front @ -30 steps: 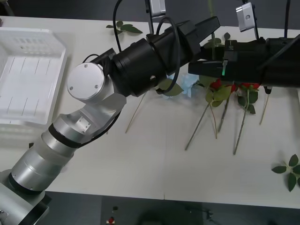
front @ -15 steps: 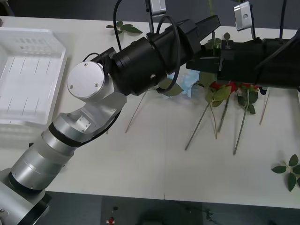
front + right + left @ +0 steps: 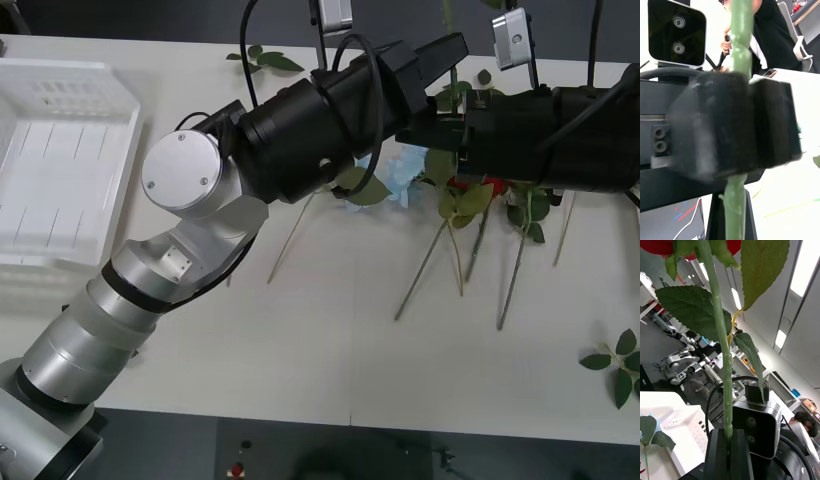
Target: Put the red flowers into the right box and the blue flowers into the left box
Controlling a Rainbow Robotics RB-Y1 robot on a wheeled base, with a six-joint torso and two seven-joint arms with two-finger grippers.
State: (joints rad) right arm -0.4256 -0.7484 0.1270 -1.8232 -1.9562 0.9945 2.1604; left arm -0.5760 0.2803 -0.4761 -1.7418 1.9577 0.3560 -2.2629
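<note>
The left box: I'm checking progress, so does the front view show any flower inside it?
No, the left box shows just its bare ribbed bottom, and the blue flowers lie on the table.

A: Report any legible text, labels, brand marks, numbers or signs.

B: None can be read. No lettering or numerals show on either arm or on the camera housings.

A: And the left box [image 3: 60,160] or the bench [image 3: 330,350]?

B: No readable marking on either. The box carries only moulded ribs and slots.
</note>
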